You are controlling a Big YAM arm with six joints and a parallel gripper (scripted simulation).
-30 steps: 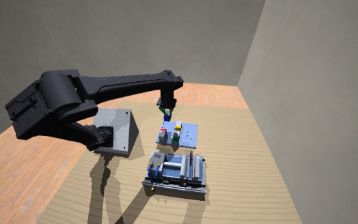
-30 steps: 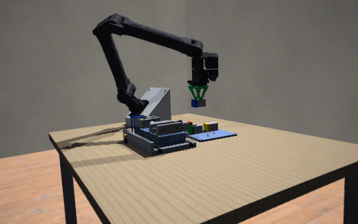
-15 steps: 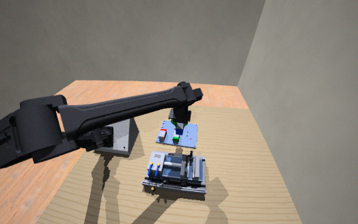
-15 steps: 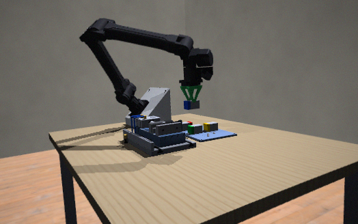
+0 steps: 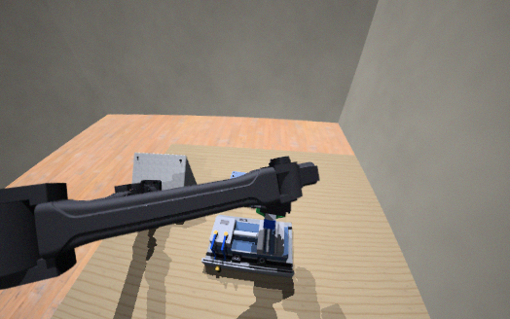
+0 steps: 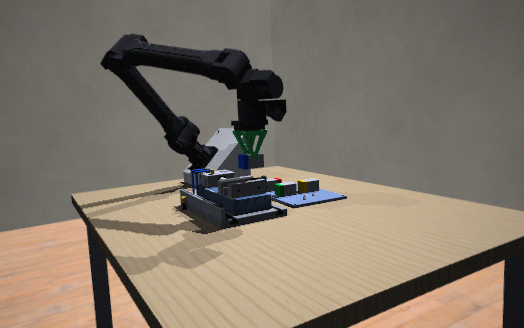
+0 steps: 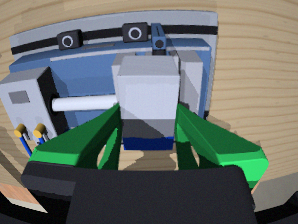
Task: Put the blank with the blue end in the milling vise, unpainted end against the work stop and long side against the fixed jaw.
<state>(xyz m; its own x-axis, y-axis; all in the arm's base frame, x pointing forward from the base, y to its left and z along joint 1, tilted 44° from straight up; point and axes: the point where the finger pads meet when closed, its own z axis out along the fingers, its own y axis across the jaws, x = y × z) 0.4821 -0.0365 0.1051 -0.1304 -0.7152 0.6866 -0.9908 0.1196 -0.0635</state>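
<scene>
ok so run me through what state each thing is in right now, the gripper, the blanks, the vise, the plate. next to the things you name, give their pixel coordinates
Gripper [image 6: 251, 154] [image 7: 148, 111]: closed on the blue-ended blank.
Blue-ended blank [image 6: 254, 161] [image 7: 148, 97]: held, raised above the vise.
Milling vise [image 5: 273, 266] [image 6: 251, 203] [image 7: 90, 60]: jaws apart.
Green-ended blank [image 6: 286, 189]: on the plate.
Yellow-ended blank [image 6: 309, 185]: on the plate.
Red-ended blank [image 6: 278, 179]: mostly hidden.
Blue plate [image 5: 236, 175] [image 6: 327, 196]: flat on the table.

The blue-ended blank [image 5: 269, 224] [image 6: 254, 161] [image 7: 149, 97], a gray block, is held level above the milling vise [image 5: 223, 229] [image 6: 250, 204] [image 7: 92, 62], blue end toward six o'clock in the wrist view. In the exterior view, the yellow-ended blank [image 6: 308, 185] and green-ended blank [image 6: 286, 189] sit on the blue plate [image 5: 236, 174] [image 6: 327, 198], at the vise's three o'clock.
</scene>
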